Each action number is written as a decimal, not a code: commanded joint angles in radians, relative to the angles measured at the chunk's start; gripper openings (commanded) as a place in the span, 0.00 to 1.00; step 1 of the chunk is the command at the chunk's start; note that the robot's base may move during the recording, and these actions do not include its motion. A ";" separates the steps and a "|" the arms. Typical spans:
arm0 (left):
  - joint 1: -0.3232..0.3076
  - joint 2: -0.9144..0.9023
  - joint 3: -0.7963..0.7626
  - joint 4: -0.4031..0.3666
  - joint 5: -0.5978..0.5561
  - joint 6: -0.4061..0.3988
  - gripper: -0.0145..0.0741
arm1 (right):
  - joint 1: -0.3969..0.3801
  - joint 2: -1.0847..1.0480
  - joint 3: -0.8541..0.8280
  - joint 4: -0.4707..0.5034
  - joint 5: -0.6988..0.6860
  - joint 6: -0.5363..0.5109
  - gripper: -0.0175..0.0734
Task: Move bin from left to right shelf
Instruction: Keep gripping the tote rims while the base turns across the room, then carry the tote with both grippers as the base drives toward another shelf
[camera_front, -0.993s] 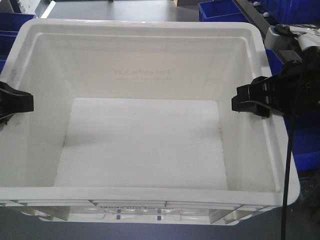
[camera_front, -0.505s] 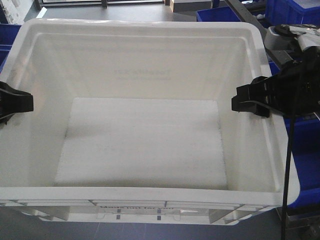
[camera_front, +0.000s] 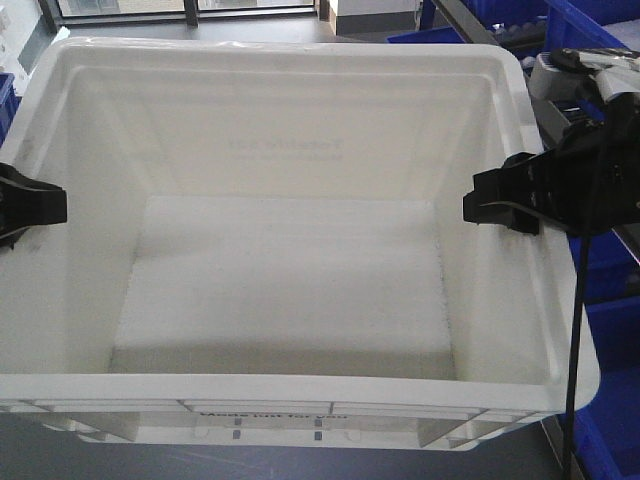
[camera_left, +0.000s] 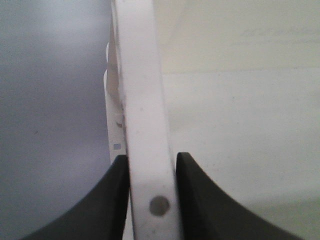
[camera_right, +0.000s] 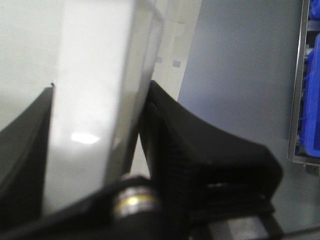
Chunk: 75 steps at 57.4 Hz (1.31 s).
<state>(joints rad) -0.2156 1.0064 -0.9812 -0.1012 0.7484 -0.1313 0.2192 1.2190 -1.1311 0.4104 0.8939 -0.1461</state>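
Large white rectangular plastic bin (camera_front: 280, 110), empty, filling the view. Its rim is clamped at 9 o'clock by the left gripper (camera_front: 30, 205) and at 3 o'clock by the right gripper (camera_front: 500, 208). Lifting is judged done; carriage to, and placement on, the right shelf are left.

The right gripper (camera_front: 478, 208) is matte black and blocky, its jaws finely ribbed, with a brass-toned round fitting (camera_right: 131, 201) at the base, a thin black cable (camera_front: 574, 340) and a silver-grey arm link (camera_front: 556, 72) behind. The left gripper (camera_left: 152, 167) has smooth, black, curved jaws.
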 joint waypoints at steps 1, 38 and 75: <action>-0.014 -0.032 -0.042 -0.036 -0.135 0.047 0.16 | 0.000 -0.035 -0.039 0.048 -0.089 -0.052 0.19; -0.014 -0.032 -0.042 -0.037 -0.134 0.047 0.16 | 0.000 -0.035 -0.039 0.048 -0.089 -0.052 0.19; -0.014 -0.032 -0.042 -0.036 -0.134 0.047 0.16 | 0.000 -0.035 -0.039 0.048 -0.089 -0.052 0.19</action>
<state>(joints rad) -0.2156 1.0064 -0.9812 -0.1012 0.7484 -0.1306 0.2192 1.2190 -1.1311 0.4112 0.8939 -0.1461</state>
